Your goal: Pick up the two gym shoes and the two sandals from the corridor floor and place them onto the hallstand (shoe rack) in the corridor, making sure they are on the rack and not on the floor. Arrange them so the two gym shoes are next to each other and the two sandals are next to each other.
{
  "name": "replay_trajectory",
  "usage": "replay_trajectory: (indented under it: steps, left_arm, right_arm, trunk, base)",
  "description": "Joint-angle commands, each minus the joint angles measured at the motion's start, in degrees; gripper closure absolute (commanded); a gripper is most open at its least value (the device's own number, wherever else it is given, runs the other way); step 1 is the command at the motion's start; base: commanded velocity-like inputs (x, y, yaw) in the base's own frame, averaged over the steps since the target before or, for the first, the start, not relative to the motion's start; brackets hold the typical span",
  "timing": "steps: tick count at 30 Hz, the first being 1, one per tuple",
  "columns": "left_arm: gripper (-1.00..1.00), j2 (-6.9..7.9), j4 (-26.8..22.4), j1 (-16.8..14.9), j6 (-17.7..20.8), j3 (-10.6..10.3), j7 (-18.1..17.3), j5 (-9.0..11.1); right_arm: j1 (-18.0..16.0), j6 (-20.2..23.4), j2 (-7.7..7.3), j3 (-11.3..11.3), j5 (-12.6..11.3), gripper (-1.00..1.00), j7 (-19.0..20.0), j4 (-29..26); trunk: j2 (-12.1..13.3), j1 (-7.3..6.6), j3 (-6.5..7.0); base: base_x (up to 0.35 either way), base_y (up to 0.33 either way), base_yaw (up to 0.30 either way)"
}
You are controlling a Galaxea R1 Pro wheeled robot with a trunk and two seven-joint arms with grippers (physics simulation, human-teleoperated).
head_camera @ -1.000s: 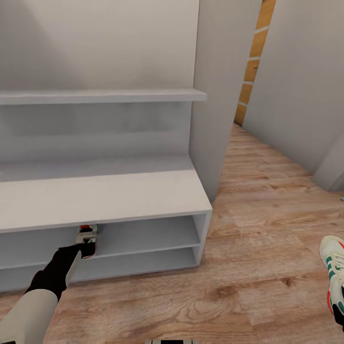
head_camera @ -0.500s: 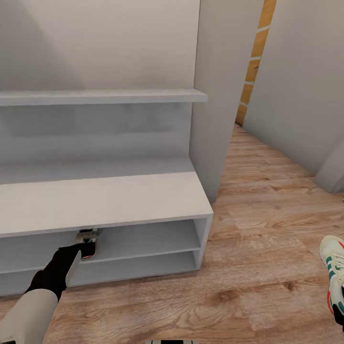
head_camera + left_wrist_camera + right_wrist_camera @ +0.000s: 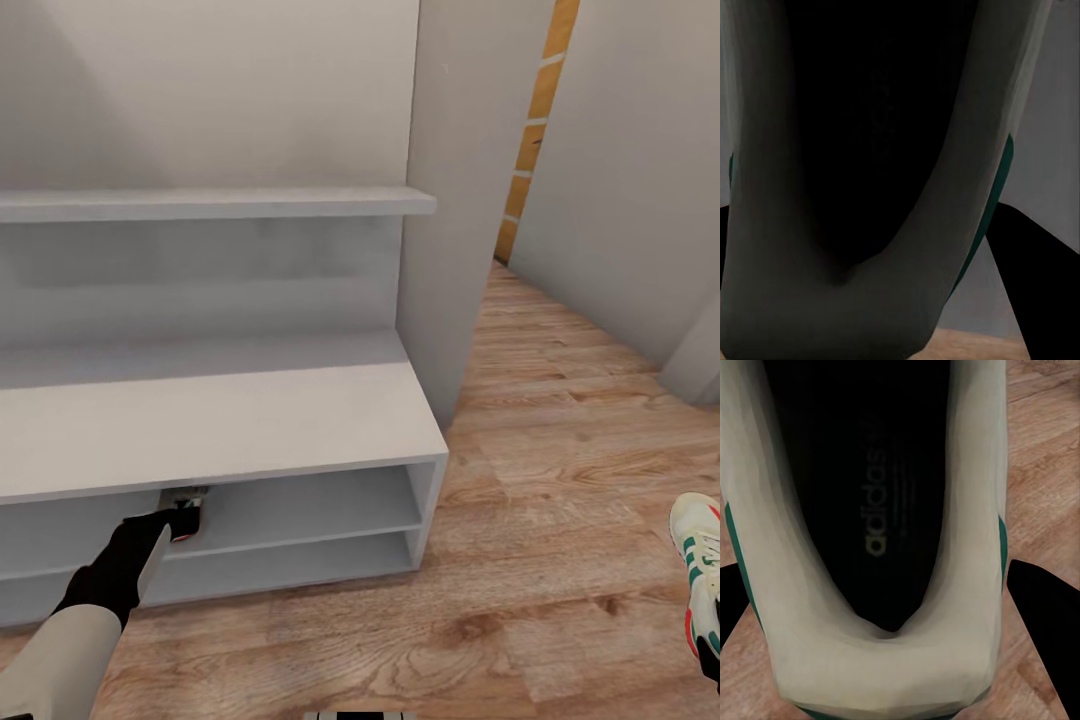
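Now, left to right:

Left arm: the black left gripper [image 3: 182, 517] reaches into the upper tier of the large light-grey hallstand [image 3: 230, 420], just under the flat top's front edge.

Left load: a small white gym shoe with green side stripe and red-orange patch [image 3: 186, 500]; in the left wrist view its dark inside and pale heel collar [image 3: 870, 300] sit between the black fingers [image 3: 1039, 285], so the jaws appear closed on its heel.

Axis, left shoe: toe pointing into the tier, heel toward the arm; whether the sole already rests on the tier board I cannot tell.

Floor: light brown wood-plank corridor floor [image 3: 540, 560] runs to the right of the rack.

Right load: the second white gym shoe with green stripes [image 3: 700, 570] hangs near the right edge of the head view, well apart from the rack; the right wrist view shows its dark insole and heel collar [image 3: 877, 660] between the right gripper [image 3: 881, 619] fingers, jaws closed on the heel.

Deciding relation: my judgement is that the rack lies to the left of the right-hand shoe, so it must travel leftward to land beside its mate, toe-in.
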Motion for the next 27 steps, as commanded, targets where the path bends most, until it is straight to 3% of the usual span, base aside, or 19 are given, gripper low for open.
replay_trajectory:
  steps: [1,9,10,27]
  left_arm:
    - [1.00,-0.03,1.5,0.0,0.3,0.0,0.0,0.3]
    - [1.00,0.02,1.5,0.0,0.3,0.0,0.0,0.3]
    - [-1.00,0.03,1.5,-0.1,0.3,0.0,0.0,0.3]
    - [-1.00,0.23,1.3,-0.2,0.3,0.0,0.0,0.2]
  right_arm:
    - [0.0,-0.1,0.01,-0.1,-0.6,1.00,0.5,0.1]
    - [0.0,-0.1,0.01,-0.1,-0.6,1.00,0.5,0.1]
    - [0.0,-0.1,0.01,-0.1,-0.6,1.00,0.5,0.1]
    - [0.0,-0.1,0.01,0.0,-0.6,1.00,0.5,0.1]
  trunk:
    - [0.0,0.01,-0.05]
    - [0.0,0.01,-0.05]
    - [0.0,0.01,-0.05]
    - [0.0,0.01,-0.05]
  base:
    - [0.068,0.000,0.000]
    - [0.016,0.000,0.000]
    - [0.001,0.000,0.000]
    - [0.000,0.000,0.000]
